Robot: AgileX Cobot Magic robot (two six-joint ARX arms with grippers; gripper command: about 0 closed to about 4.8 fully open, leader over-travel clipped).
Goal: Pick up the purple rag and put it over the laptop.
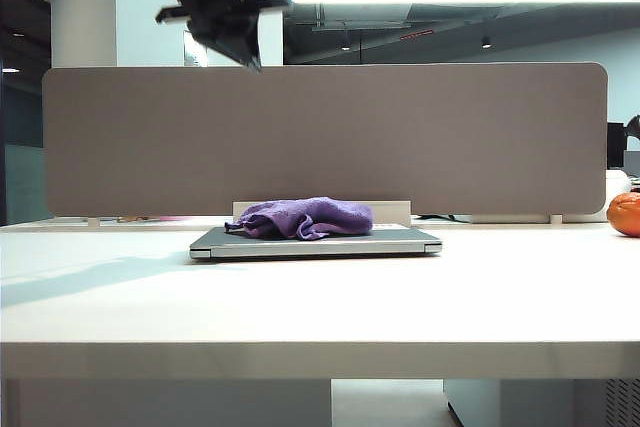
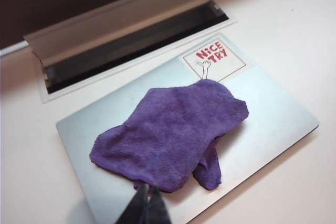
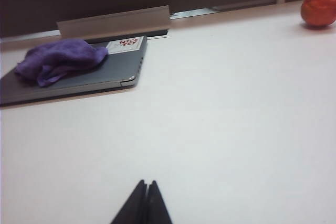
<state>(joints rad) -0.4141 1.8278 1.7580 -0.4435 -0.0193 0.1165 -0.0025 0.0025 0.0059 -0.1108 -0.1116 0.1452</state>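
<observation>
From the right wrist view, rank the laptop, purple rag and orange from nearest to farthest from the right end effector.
Right end effector, shut, low over bare table.
1. Laptop, closed, its near corner closest.
2. Purple rag, lying on the lid.
3. Orange, far corner by the divider.

Your left pincer (image 2: 147,203) hung above the near edge of the laptop (image 2: 273,114) with its tips pressed together, holding nothing. The purple rag (image 2: 170,135) lay crumpled across the middle of the lid, one corner touching the white "NICE TRY" sticker (image 2: 214,61). Beyond the laptop, a long metal flap (image 2: 115,19) stood open over a dark slot in the table (image 2: 294,19).
</observation>
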